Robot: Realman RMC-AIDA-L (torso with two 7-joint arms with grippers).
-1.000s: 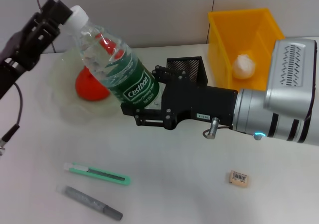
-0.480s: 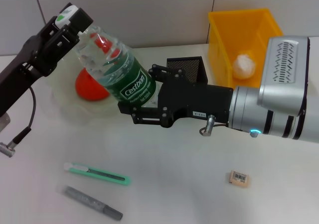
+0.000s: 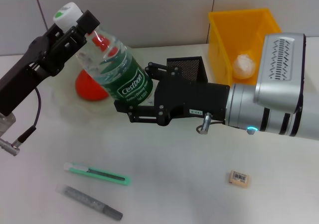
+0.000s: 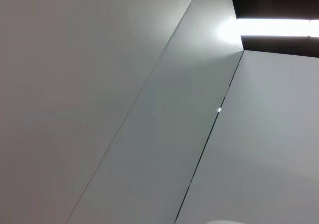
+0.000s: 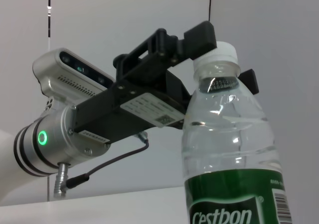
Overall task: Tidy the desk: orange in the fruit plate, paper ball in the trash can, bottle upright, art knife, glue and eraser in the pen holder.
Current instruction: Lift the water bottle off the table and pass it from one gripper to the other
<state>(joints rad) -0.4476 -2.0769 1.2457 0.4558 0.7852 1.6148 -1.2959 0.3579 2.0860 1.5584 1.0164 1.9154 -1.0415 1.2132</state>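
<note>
The clear bottle (image 3: 124, 82) with its green label hangs tilted above the desk, white cap (image 3: 67, 12) up and to the left. My right gripper (image 3: 135, 93) holds its labelled lower body. My left gripper (image 3: 79, 26) straddles the neck just under the cap; in the right wrist view its fingers (image 5: 199, 36) press on either side of the bottle (image 5: 229, 149). The orange (image 3: 88, 88) lies in the pale fruit plate (image 3: 64, 100) behind the bottle. The paper ball (image 3: 244, 65) rests in the yellow trash can (image 3: 234, 27). The art knife (image 3: 97, 174), glue (image 3: 92, 203) and eraser (image 3: 239, 178) lie on the desk. The black pen holder (image 3: 188, 67) stands behind my right gripper.
My right arm's silver forearm (image 3: 274, 99) stretches across the right side of the desk above the eraser. The left arm (image 3: 25, 79) reaches in from the left with a cable (image 3: 22, 134) hanging below it. The left wrist view shows wall panels and a bright ceiling light.
My left gripper moved in from the left and came around the bottle's neck. The bottle, held by the right gripper, shifted slightly left and stands a little steeper.
</note>
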